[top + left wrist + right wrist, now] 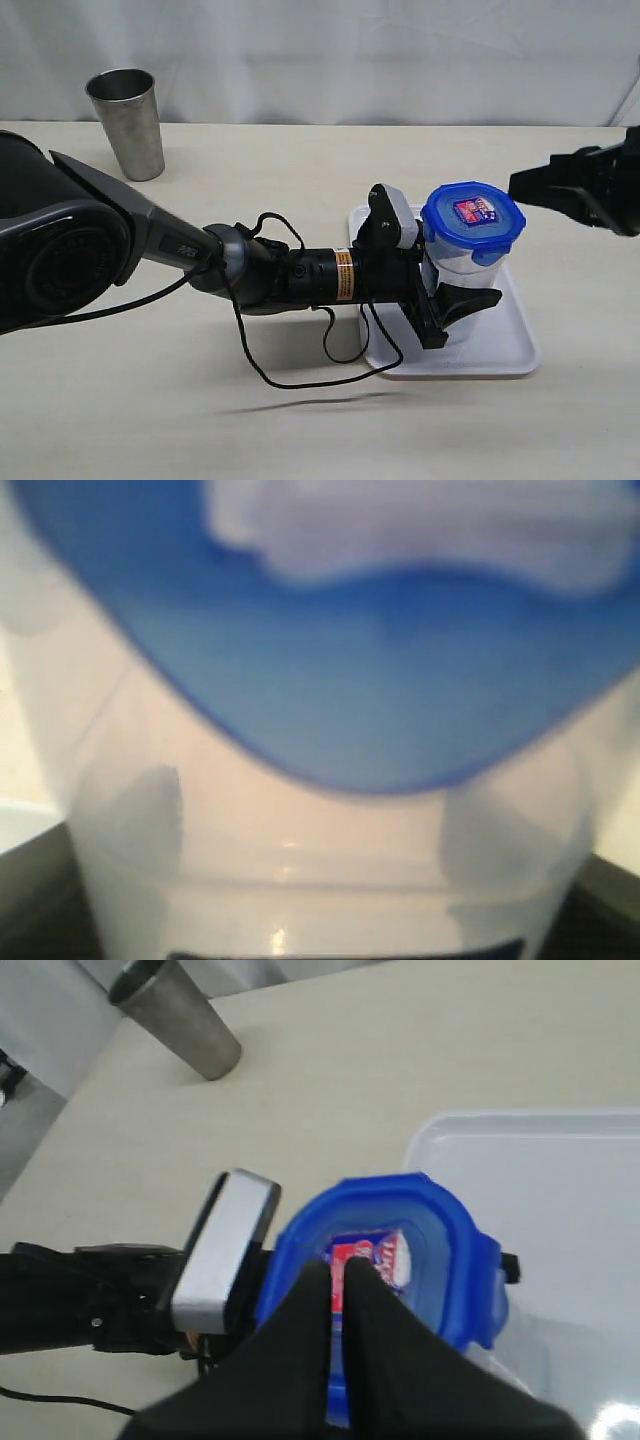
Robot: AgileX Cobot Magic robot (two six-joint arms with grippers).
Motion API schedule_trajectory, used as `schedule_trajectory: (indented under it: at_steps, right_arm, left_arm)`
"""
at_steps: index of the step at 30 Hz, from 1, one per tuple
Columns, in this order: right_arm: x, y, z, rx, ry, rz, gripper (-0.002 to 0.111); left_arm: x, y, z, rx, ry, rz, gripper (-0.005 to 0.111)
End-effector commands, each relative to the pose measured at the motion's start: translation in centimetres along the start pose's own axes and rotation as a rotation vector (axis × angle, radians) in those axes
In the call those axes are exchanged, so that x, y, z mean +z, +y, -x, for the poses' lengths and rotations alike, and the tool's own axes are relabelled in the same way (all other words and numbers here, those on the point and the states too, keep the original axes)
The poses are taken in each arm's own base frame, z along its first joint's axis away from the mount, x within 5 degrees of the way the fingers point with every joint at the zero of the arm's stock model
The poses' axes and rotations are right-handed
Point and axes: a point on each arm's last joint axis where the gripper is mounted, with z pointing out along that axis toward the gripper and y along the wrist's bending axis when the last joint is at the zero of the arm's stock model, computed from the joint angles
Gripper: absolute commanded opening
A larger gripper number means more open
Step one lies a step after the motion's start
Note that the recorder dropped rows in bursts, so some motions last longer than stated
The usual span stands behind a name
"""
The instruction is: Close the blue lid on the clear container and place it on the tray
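Exterior view: the container (452, 265) stands upright on the tray (500, 352), with the lid (472, 218) seated on its rim (sticker up). The left gripper (455, 300) straddles the container's body, and in the blurred left wrist view its fingers seem pressed to the walls, holding it. The right gripper (335, 1270), fingers nearly touching, hangs near the lid, clear of it. A cup (128, 120) stands well apart.

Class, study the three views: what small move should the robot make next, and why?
Probably open the left gripper and back it off. The lid sits on the container, which stands upright on the tray with that gripper around it. The right gripper hangs apart, shut. Whether every tab is snapped is unclear.
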Motion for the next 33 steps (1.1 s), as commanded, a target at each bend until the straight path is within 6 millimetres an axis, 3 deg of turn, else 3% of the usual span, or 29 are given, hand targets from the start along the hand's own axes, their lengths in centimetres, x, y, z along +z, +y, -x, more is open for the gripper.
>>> schedule_trajectory:
  at_steps: [1,6,11,18,24,29,31,33]
  right_arm:
    - [0.1,-0.6,-0.6,0.004,0.0,-0.044,0.005]
    - [0.7,0.8,-0.9,-0.018,0.025,0.027,0.005]
    - [1.8,1.8,-1.1,-0.095,0.014,-0.032,0.005]
    - [2.5,0.9,-1.1,-0.078,0.01,-0.123,0.005]
    - [4.3,-0.5,-2.0,-0.038,0.088,-0.134,0.005]
    - [4.6,-0.5,-2.2,-0.029,0.112,-0.117,0.005]
    - [4.5,-0.4,-2.2,-0.031,0.113,-0.11,0.005]
    - [4.5,-0.4,-2.2,-0.03,0.116,-0.105,0.005]
  left_arm:
    - [0.0,0.2,-0.2,0.001,0.036,0.018,0.0]
    - [0.0,0.3,-0.4,-0.001,0.058,0.029,0.0]
    - [0.0,0.4,-0.6,-0.001,0.076,0.039,0.0]
    - [0.0,0.4,-0.6,-0.001,0.076,0.039,0.0]
    - [0.0,0.3,-0.6,0.002,0.078,0.035,0.0]
    - [0.0,0.3,-0.6,0.005,0.08,0.031,0.0]
    - [0.0,0.3,-0.5,0.006,0.078,0.031,0.003]
    - [0.0,0.3,-0.4,0.005,0.076,0.034,0.017]
